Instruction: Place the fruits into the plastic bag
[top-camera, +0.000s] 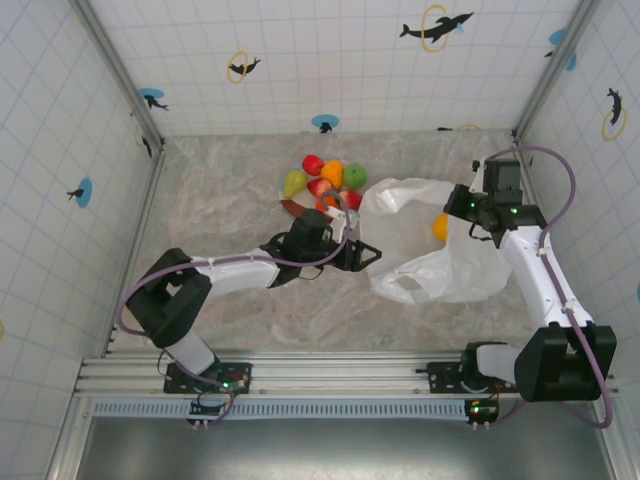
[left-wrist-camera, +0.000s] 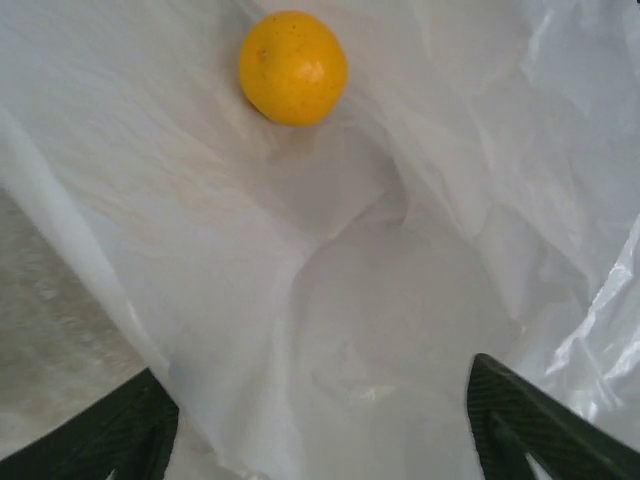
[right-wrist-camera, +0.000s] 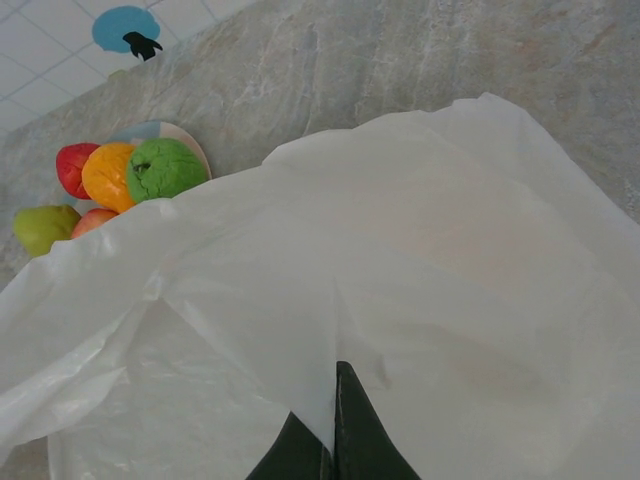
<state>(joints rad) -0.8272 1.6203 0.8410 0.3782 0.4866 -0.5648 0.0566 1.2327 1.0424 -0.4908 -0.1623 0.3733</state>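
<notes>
Two tools, one bag, one plate.

Left tool (left-wrist-camera: 315, 385): fingers (left-wrist-camera: 110, 440) spread wide. The thin film of the plastic bag (left-wrist-camera: 400, 290) runs up between them. Can't tell if either finger touches it.

Right tool (right-wrist-camera: 336, 395): fingers pressed together, pinching a fold of bag film.

From above, the left tool sits at the bag's left edge and the right tool at its far right edge. The bag lies crumpled on the desk (top-camera: 220, 200) between the two.

Fruit count:
- In the bag: one orange-yellow fruit (left-wrist-camera: 293, 67). It is straight ahead of the left tool and well apart from its fingers. From above it sits just beside the right tool, on that tool's left.
- Out of the bag: a pile of fruits (top-camera: 325, 182) on the multi-coloured plate (top-camera: 291, 208).
  - I count six from above: one yellow-green pear (top-camera: 293, 183), one green apple (top-camera: 355, 176), one orange (top-camera: 333, 173) and three red ones.
  - There is also an orange patch low in the pile, too small to resolve as a seventh.

The pile is just beyond the left tool and just beside the bag's far left corner. It is well apart from the right tool, with the bag between them. In the right wrist view the pile shows over the bag's edge.
</notes>
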